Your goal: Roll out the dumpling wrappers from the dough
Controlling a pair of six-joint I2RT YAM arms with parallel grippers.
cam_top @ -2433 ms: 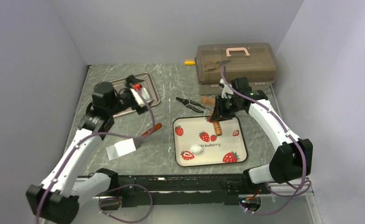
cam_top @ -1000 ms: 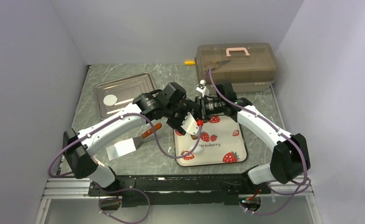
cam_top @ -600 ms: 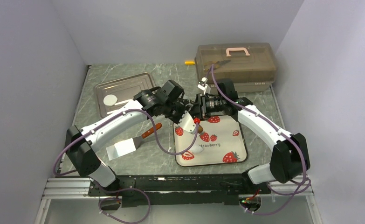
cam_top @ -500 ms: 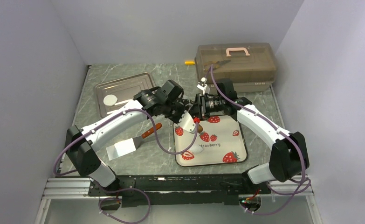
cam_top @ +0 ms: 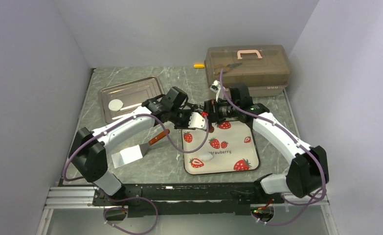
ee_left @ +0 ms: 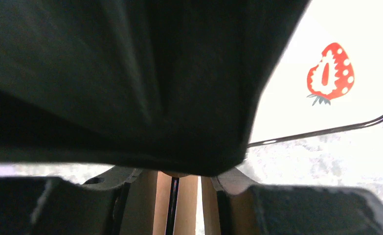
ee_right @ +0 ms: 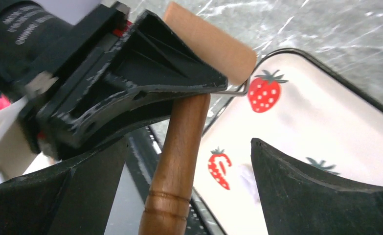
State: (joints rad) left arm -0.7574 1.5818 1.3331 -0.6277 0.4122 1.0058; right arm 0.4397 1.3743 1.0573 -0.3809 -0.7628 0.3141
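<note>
The left arm point(cam_top: 125, 125) and the right arm point(cam_top: 277, 132) stretch in and meet tip to tip in the middle, the left gripper point(cam_top: 201, 117) squeezed tight on the wooden roller point(ee_right: 177, 161), the right gripper point(ee_right: 187, 142) spread wide apart around it.

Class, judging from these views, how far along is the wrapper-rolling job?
Done: one flat wrapper lies in the metal tray. In hand: the left pincer grips the rolling pin, and the right pincer stands open around it. Left: the dough lump on the strawberry plate is not yet rolled.
</note>
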